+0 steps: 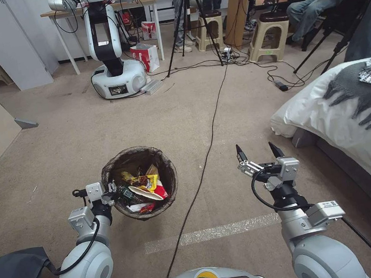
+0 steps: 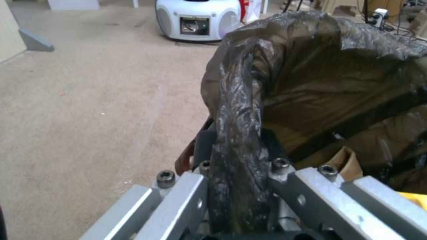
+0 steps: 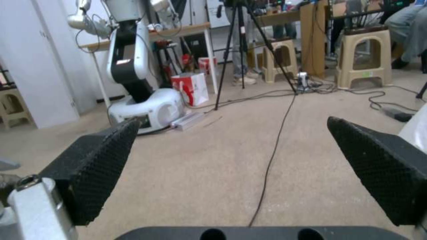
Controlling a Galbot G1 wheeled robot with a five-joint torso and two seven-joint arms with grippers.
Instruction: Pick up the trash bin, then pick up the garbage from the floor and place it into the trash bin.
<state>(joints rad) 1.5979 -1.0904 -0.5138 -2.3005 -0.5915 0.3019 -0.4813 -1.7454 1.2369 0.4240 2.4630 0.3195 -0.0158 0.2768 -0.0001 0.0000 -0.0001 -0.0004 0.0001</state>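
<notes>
The trash bin [image 1: 140, 182], lined with a dark brown bag, hangs at my lower left, held off the carpet. My left gripper [image 1: 109, 192] is shut on its near-left rim; in the left wrist view the bag-covered rim [image 2: 238, 133] runs between the fingers. Inside the bin lies garbage [image 1: 145, 188]: a yellow snack wrapper, a red-and-white cup, a brown paper bag corner [image 2: 345, 163] and red scraps. My right gripper [image 1: 259, 150] hovers open over bare carpet to the right of the bin, with nothing between its black fingertips [image 3: 95, 160].
A black cable [image 1: 206, 154] crosses the carpet between the arms. A bed [image 1: 328, 105] with a grey blanket stands at the right. Another white robot [image 1: 116, 70], a tripod [image 1: 190, 23], stools and a table line the far side. A strip of tape [image 1: 212, 232] lies near my base.
</notes>
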